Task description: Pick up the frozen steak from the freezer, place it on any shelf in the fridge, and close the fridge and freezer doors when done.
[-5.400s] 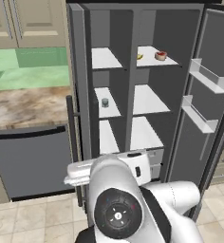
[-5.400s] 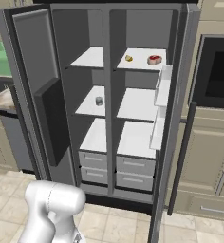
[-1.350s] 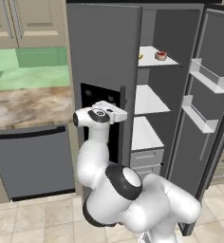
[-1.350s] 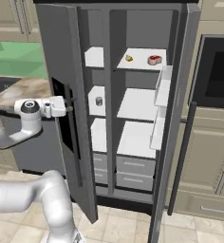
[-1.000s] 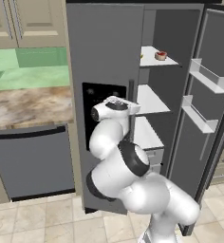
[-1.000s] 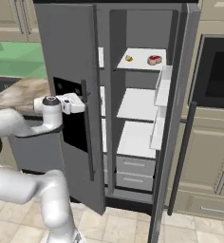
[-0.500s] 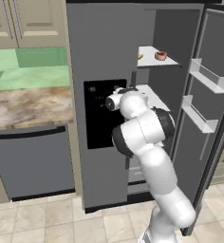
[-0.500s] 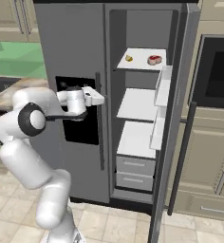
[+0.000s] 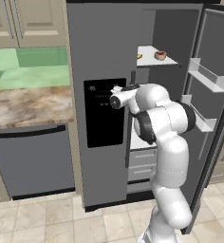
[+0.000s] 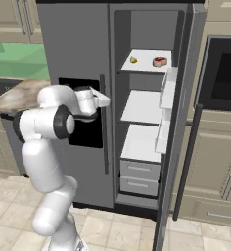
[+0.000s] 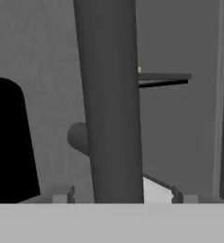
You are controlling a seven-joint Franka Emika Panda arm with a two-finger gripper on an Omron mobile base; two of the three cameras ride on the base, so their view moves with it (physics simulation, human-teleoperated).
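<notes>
- End effector (image 11: 118,194) sits spread around the dark vertical handle (image 11: 111,104) of the grey freezer door (image 9: 97,57), which looks shut.
- Red frozen steak (image 10: 159,61) lies on the white top fridge shelf (image 10: 146,64); fridge door (image 9: 213,109) stands open.

Just ahead of our jaws stands the tall dark vertical handle bar of the grey freezer door (image 11: 111,99), running between the two small dark fingertips (image 11: 61,193) and blocking any straight push forward. Left of the jaws lies the black recessed dispenser panel (image 9: 104,111) on that shut door, a flat wall with no way through. Right of the jaws the fridge compartment stands open: the white shelves (image 10: 144,105) have free room above each, apart from a small red-and-white steak (image 10: 159,61) and a small yellow item (image 10: 133,59) on the top one. Further right, the wide-open grey fridge door with white bins (image 9: 210,83) bounds that opening.
</notes>
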